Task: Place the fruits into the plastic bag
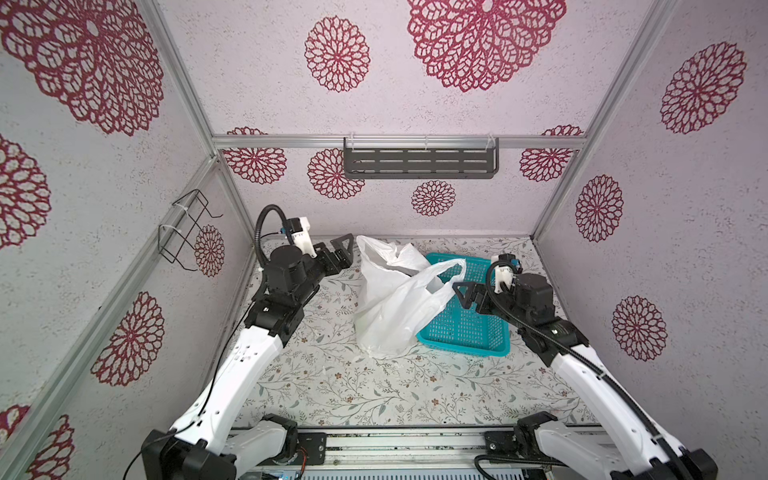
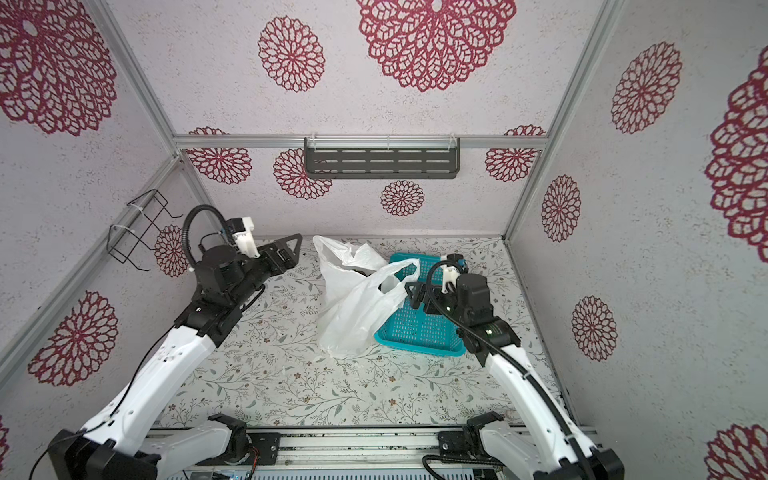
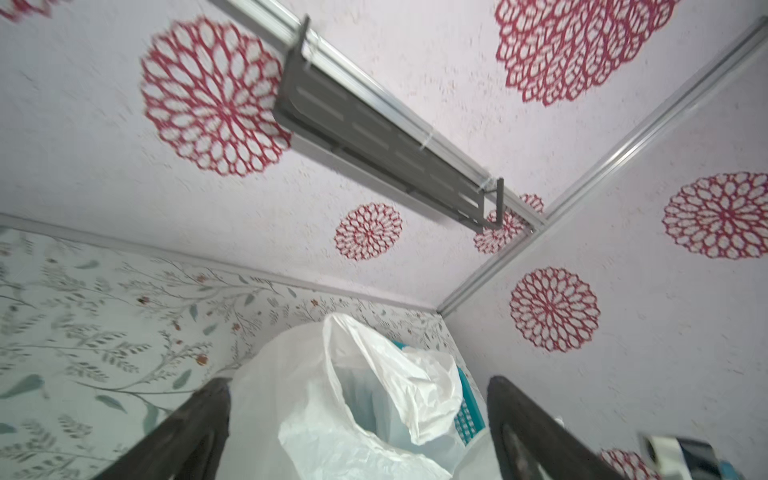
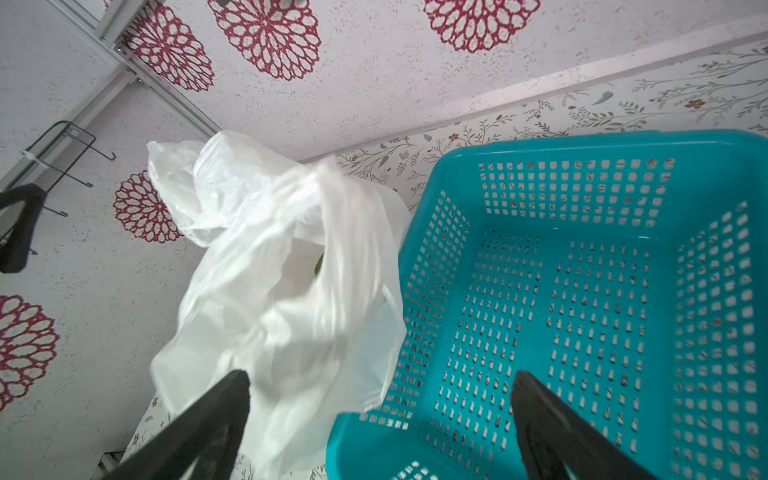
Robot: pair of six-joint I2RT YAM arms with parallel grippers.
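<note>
The white plastic bag (image 1: 395,307) (image 2: 353,311) stands crumpled mid-table, its mouth up, leaning on the teal basket (image 1: 465,328). One handle loop (image 1: 446,270) rises over the basket's edge. The fruits are hidden inside the bag, except for a green sliver (image 4: 319,266) behind the handle loop in the right wrist view. My left gripper (image 1: 350,249) (image 3: 358,381) is open, hovering just left of the bag (image 3: 316,415) with nothing between its fingers. My right gripper (image 1: 465,297) (image 4: 382,376) is open above the basket (image 4: 582,291), right next to the blurred bag (image 4: 270,332), holding nothing.
The basket's perforated floor shows nothing in it. A dark slotted shelf (image 1: 419,162) hangs on the back wall and a black wire rack (image 1: 187,232) on the left wall. A metal rail (image 1: 395,449) runs along the table's front edge.
</note>
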